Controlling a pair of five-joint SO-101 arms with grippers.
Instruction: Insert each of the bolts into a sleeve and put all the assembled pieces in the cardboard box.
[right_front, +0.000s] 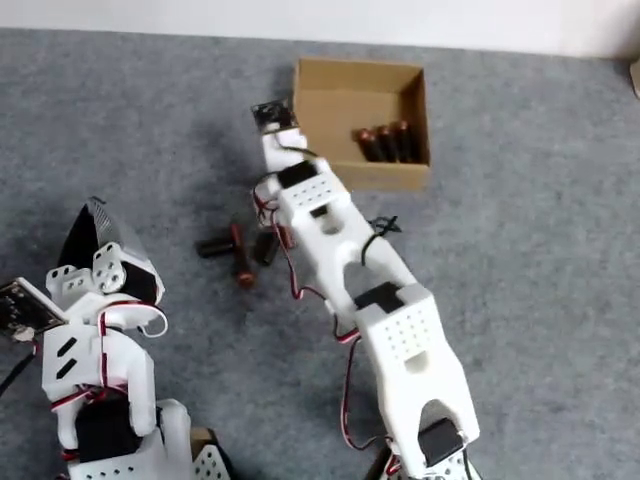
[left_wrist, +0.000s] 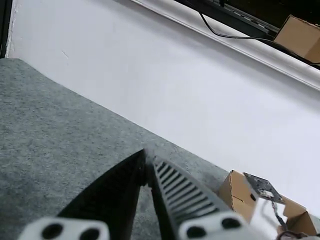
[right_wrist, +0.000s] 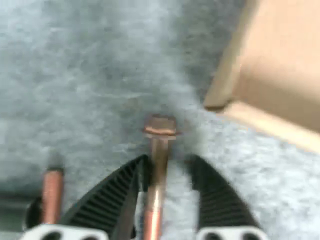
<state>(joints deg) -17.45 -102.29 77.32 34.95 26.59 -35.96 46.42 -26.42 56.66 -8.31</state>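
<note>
A copper bolt (right_wrist: 159, 150) with a hex head lies on the grey carpet between the fingers of my right gripper (right_wrist: 169, 161). The gripper is open, with one finger (right_wrist: 125, 192) against the shaft and a gap on the other side. Beside it another bolt (right_wrist: 51, 192) lies crosswise at the end of a black sleeve (right_wrist: 31, 215). The cardboard box (right_front: 312, 82) holds three assembled pieces (right_front: 385, 143). My right arm (right_front: 305, 190) ends just at the box's near left corner. My left gripper (right_front: 88, 225) is shut and empty, raised at the near left.
A black sleeve (right_front: 210, 247), a red bolt (right_front: 240, 258) and another sleeve (right_front: 265, 248) lie on the carpet left of the right arm. A white wall (left_wrist: 190, 85) runs behind the table. The box (left_wrist: 239, 192) stands ahead of the left gripper (left_wrist: 148, 162).
</note>
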